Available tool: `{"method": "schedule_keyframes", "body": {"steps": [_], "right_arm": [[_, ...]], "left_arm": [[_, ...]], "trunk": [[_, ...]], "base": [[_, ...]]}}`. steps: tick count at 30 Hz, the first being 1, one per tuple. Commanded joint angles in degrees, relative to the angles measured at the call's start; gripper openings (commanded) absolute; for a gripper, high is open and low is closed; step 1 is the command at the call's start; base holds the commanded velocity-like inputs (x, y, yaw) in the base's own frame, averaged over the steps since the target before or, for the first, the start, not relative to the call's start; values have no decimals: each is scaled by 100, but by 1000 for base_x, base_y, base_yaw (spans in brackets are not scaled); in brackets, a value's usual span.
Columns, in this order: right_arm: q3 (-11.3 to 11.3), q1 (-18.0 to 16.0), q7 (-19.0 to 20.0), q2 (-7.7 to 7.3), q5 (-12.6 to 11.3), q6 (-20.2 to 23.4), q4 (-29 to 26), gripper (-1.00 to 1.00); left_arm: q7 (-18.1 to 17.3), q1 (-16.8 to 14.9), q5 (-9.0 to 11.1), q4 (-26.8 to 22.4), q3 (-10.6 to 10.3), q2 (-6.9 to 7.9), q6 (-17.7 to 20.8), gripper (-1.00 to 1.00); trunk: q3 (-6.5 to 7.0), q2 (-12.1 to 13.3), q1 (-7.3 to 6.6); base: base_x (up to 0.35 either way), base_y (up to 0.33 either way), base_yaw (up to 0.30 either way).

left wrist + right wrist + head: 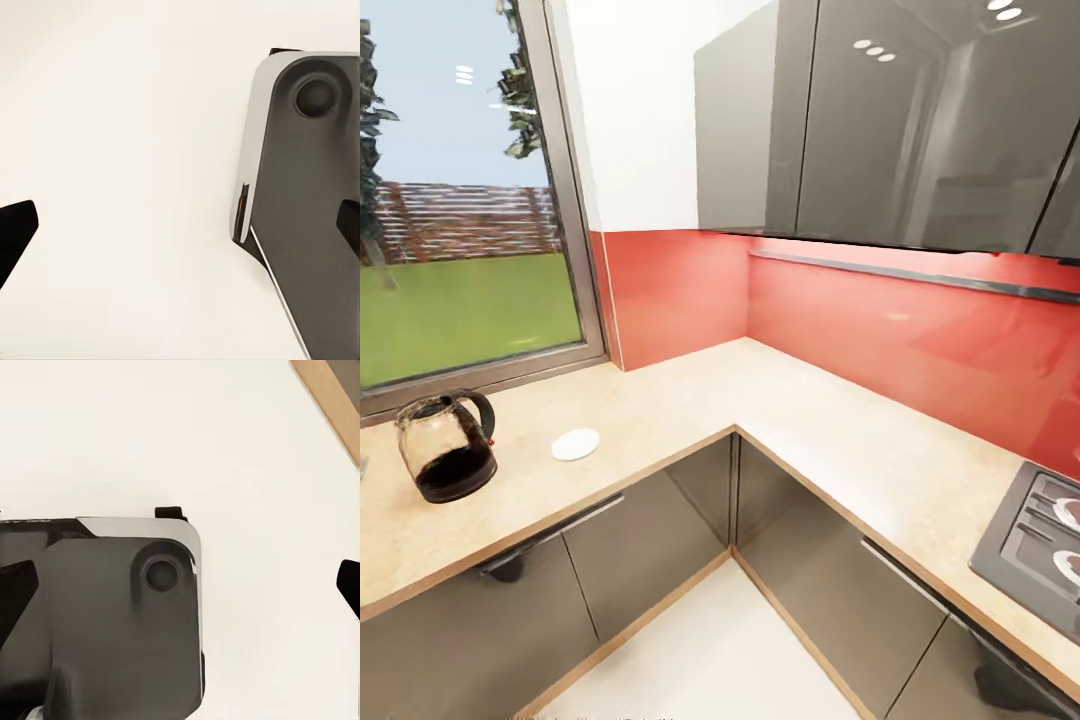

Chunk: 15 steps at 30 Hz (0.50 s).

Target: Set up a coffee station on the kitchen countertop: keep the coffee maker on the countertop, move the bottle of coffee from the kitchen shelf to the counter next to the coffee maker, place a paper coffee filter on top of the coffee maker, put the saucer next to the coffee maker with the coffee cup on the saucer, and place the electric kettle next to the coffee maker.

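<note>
Kitchen corner, head view: L-shaped light wood-grain desk [690, 400] over dark grey cabinet fronts [650, 530]

Electric kettle [447, 447]: upright on the desk's left run, below the window [460, 200]; clear glass, dark lower half, black loop handle turned toward the saucer

Saucer [575, 444]: small white round plate, flat on the desk just beside the kettle, apart from it, nothing on it

Surroundings: red backsplash [900, 340] behind the corner; glossy grey wall cupboards [880, 120] above; cooktop [1035, 545] inset at the desk's right end, well apart from kettle and saucer; pale floor [710, 660] in front of the cabinets

Left pincer [184, 225]: fingertips wide apart, empty, over pale floor beside the robot's grey base [300, 187]

Right pincer [184, 585]: fingertips wide apart, empty, over floor and base; a wood strip [330, 405] crosses one corner
</note>
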Motion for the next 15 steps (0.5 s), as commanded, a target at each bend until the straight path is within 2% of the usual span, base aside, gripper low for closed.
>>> {"method": "schedule_keyframes", "body": {"steps": [1,15], "right_arm": [[13,-4,-10,0,-21,-20,5,100],[13,-4,-10,0,-21,-20,5,100]], "left_arm": [[18,-1,-61,-1,31,-1,-18,100],[18,-1,-62,-1,21,-8,-18,100]], "trunk": [[-10,-10,3],[-10,-10,3]], "base": [[0,0,278],[0,0,278]]}}
